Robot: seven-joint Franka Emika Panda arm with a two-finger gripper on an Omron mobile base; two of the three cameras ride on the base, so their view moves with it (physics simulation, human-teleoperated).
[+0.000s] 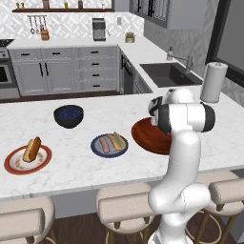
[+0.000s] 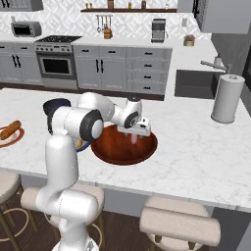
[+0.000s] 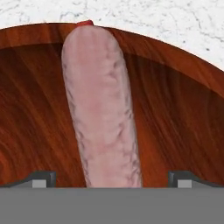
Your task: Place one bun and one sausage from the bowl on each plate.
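Currently on the white marble counter (image 1: 76,167):

- Bowl (image 2: 117,147), large, shallow, reddish-brown wood grain; near the counter's front edge, partly hidden behind the arm in the left base view. Holds one pale pink sausage (image 3: 103,109), lying lengthwise in the hand view, its far end at the bowl's rim.
- Hand (image 2: 135,139), lowered over the bowl, pointing down into it; open wide, nothing gripped. Fingertips (image 3: 43,178) low at either side of the sausage in the hand view, well apart from it.
- Slate-blue plate (image 1: 97,148) with darker rim; left of the bowl in the left base view, close to it but apart. Carries one sausage (image 1: 105,145) and one bun (image 1: 116,140), side by side and touching.
- White plate (image 1: 13,164) with orange-red rim; far left near the front edge, well apart from the bowl. Carries one bun (image 1: 32,148), propped at a tilt. In the right base view, bun and plate at the left margin.
- Small deep dark blue bowl (image 1: 68,116); farther back on the counter, between the two plates as seen from the left base view.
- Paper towel roll (image 2: 227,98), upright on the counter's right end, beside the sink (image 1: 169,74).

Background: grey cabinets (image 1: 62,71), oven (image 2: 56,63), coffee machine (image 1: 98,29) on the rear worktop. Padded stools (image 1: 124,205) along the near side of the counter.
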